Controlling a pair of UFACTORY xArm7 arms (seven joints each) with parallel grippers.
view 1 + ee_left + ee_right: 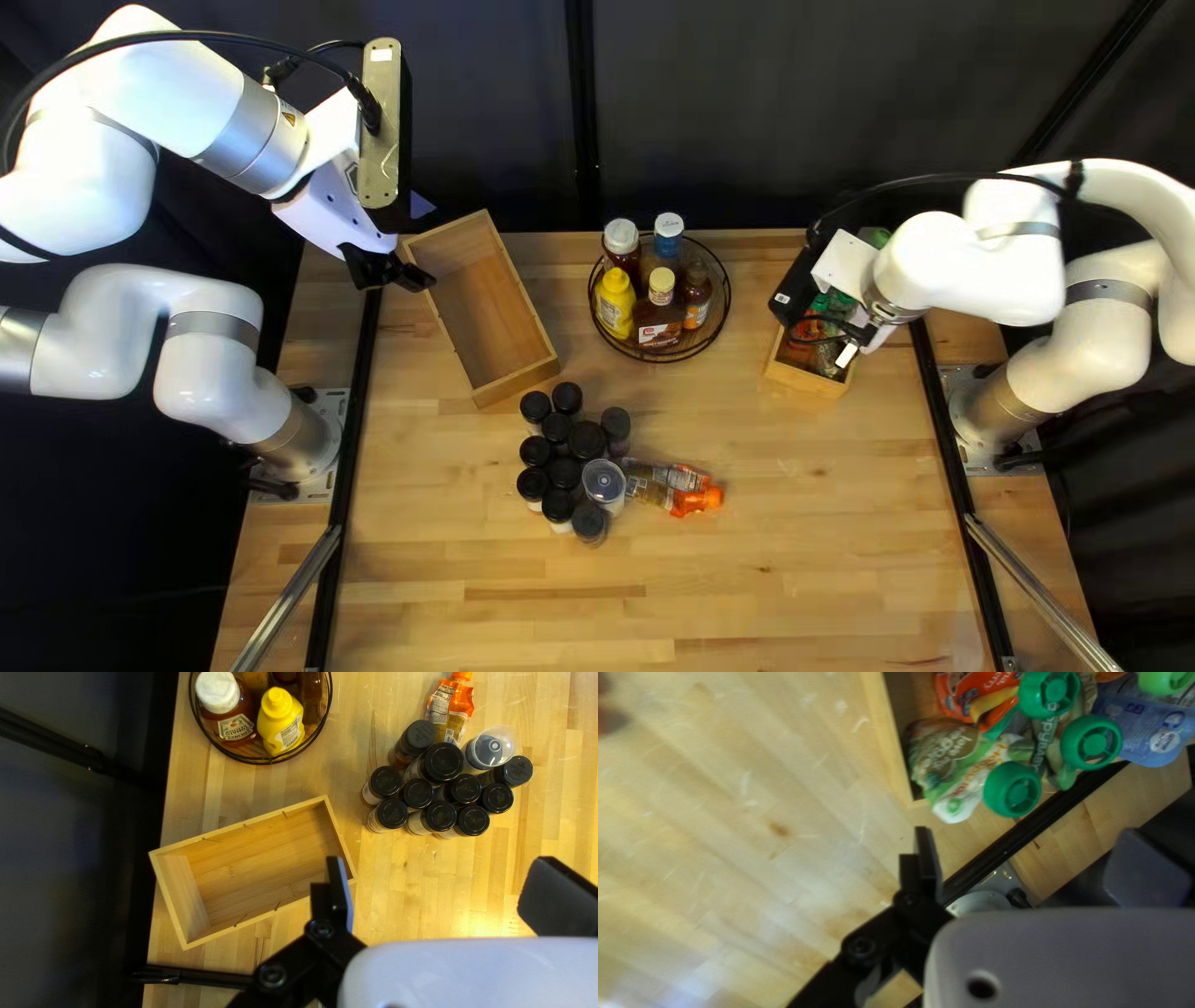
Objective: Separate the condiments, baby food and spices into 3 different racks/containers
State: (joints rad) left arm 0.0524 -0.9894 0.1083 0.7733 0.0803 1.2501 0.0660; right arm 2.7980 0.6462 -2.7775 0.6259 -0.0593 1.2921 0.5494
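Observation:
My left gripper (396, 270) hangs by the wooden box (463, 276); in the left wrist view the gripper (436, 896) is open, with the bare box (249, 865) beside it. Black-capped spice jars (564, 473) stand clustered on the table, an orange-capped pouch (691, 492) lying against them. A round wire rack (720, 326) holds sauce bottles, including a yellow one (614, 303). My right gripper (847, 336) is over a second wooden box (803, 377) of pouches; in the right wrist view the gripper (1027, 865) stands open and empty beside the green-capped pouches (965, 765).
Black rails run along both sides of the table (747, 560), near the arm bases. A dark curtain (747, 112) hangs behind the far edge. The wire rack stands between the two boxes, near that edge.

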